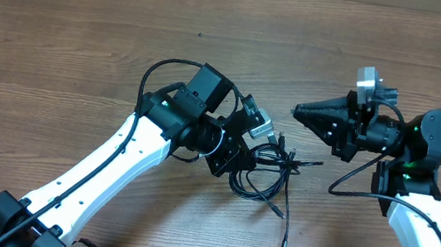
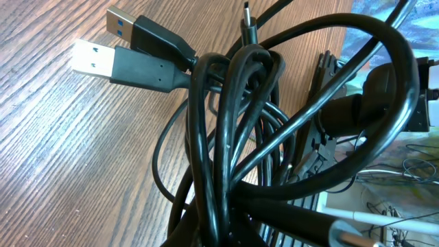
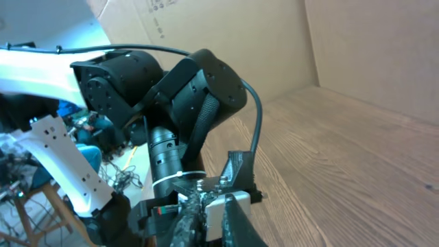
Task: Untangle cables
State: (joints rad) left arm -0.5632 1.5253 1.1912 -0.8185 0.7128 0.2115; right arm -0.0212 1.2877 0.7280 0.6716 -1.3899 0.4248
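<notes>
Cables (image 1: 271, 169), thin, black and silver-tipped, are hanging bundled above the brown wooden table (image 1: 60, 18) from the left gripper (image 1: 235, 157). The right gripper (image 1: 298, 111), pressed together, is pointing at them from the right.

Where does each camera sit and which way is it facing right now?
Overhead: above the table, looking straight down; both arms show, left gripper at the cables, right gripper pointing toward them.
Left wrist: close on the cables and USB plugs; own body unclear.
Right wrist: faces across at the left arm; own fingers at bottom edge.
Shared: overhead and left wrist both show the cables.
</notes>
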